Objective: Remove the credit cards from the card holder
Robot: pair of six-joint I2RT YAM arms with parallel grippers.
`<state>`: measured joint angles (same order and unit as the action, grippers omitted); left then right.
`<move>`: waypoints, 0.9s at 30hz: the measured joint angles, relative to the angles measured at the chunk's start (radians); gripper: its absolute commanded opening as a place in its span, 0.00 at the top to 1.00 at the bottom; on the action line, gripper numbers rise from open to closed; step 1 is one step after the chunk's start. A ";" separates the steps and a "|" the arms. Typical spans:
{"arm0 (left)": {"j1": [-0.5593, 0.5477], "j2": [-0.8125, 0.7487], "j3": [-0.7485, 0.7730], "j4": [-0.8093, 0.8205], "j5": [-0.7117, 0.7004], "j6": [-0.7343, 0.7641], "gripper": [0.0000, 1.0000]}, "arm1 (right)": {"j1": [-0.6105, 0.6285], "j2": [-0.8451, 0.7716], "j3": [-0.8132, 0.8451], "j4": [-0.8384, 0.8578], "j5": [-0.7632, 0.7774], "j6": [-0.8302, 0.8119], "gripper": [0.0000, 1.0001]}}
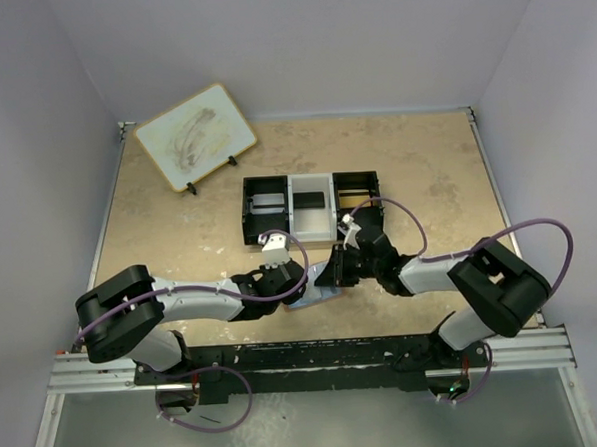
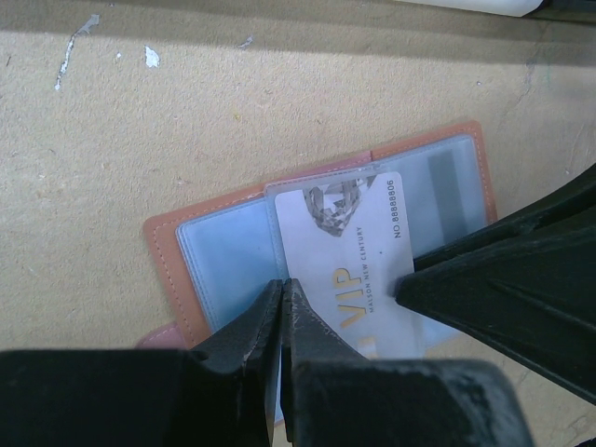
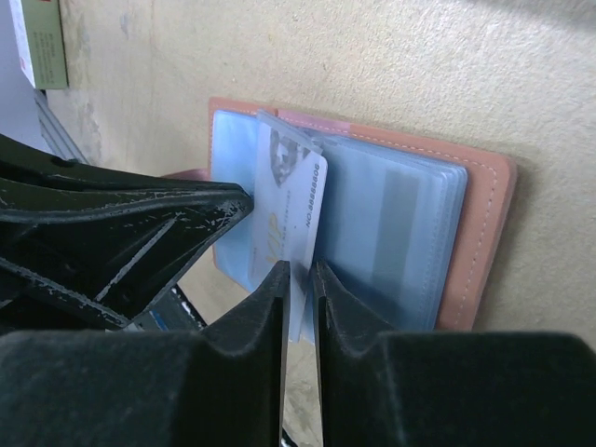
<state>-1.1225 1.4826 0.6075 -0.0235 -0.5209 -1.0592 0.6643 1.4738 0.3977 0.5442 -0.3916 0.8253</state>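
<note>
I have both arms meeting at the middle of the desk (image 1: 426,167), just on the near side of the three-compartment tray (image 1: 249,212). The card holder (image 2: 172,251) lies open and flat there, its clear blue sleeves facing up. A pale credit card (image 2: 349,251) marked VIP sticks partway out of one sleeve. My right tool (image 3: 300,279) is closing on the card's exposed end, which sits in the slit between its fingers. My left tool (image 2: 282,298) has its fingers pressed together at the left edge of that sleeve; I cannot tell whether they actually grip it. A white board (image 1: 196,137) with a wooden rim stands propped at the far left.
</note>
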 measured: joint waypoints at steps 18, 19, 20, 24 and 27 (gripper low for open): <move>0.000 0.000 0.000 0.002 0.002 0.000 1.00 | -0.045 0.004 -0.023 0.044 -0.047 0.031 1.00; 0.000 0.000 0.000 0.002 0.002 0.000 1.00 | -0.056 0.004 -0.023 0.040 -0.056 0.022 1.00; 0.000 0.000 0.000 0.004 0.004 0.000 1.00 | -0.066 0.004 -0.023 0.035 -0.066 0.014 1.00; 0.000 0.000 0.000 0.007 0.006 0.000 1.00 | -0.109 0.004 -0.024 0.013 -0.105 -0.027 1.00; 0.000 0.000 0.000 0.009 0.009 0.000 1.00 | -0.130 0.004 -0.027 0.006 -0.130 -0.043 0.99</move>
<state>-1.1229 1.4826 0.6071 -0.0143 -0.5117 -1.0595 0.5343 1.4776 0.3702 0.5507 -0.5213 0.7822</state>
